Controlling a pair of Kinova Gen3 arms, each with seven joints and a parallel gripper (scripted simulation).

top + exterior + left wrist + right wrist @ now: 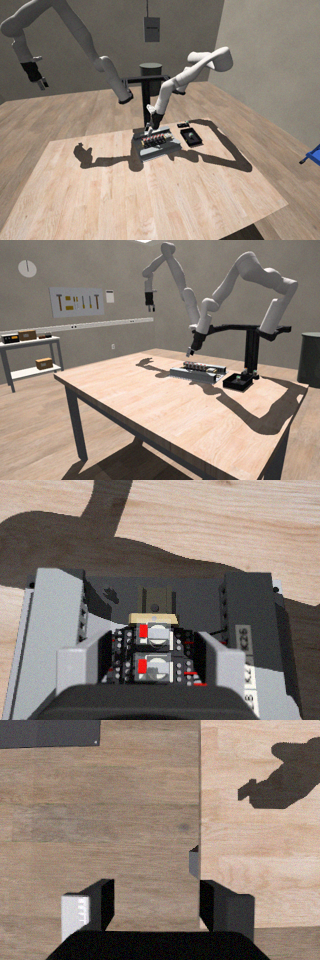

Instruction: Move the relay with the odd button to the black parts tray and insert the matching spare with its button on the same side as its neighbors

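Exterior view shows the left end effector (pixel 148 129) (pixel 190 353) (pixel 152 648), fingers apart, above the grey metal relay panel (pixel 158 153) (pixel 192 374) (pixel 56 630) with its clear, red-buttoned relays (pixel 153 139) (pixel 196 366) (pixel 156 635). One clear, green-buttoned relay (pixel 191 135) (pixel 238 379) lies inside the black tray (pixel 197 143) (pixel 231 385). The right end effector (pixel 44 85) (pixel 151 309) (pixel 157 897) is spread, away from the table (pixel 155 196) (pixel 155 400) (pixel 225 535) (pixel 260 855).

Smooth pale grey tubular arms (pixel 80 31) (pixel 178 271) with rounded joints end in black wrists and grey-and-black fingers.
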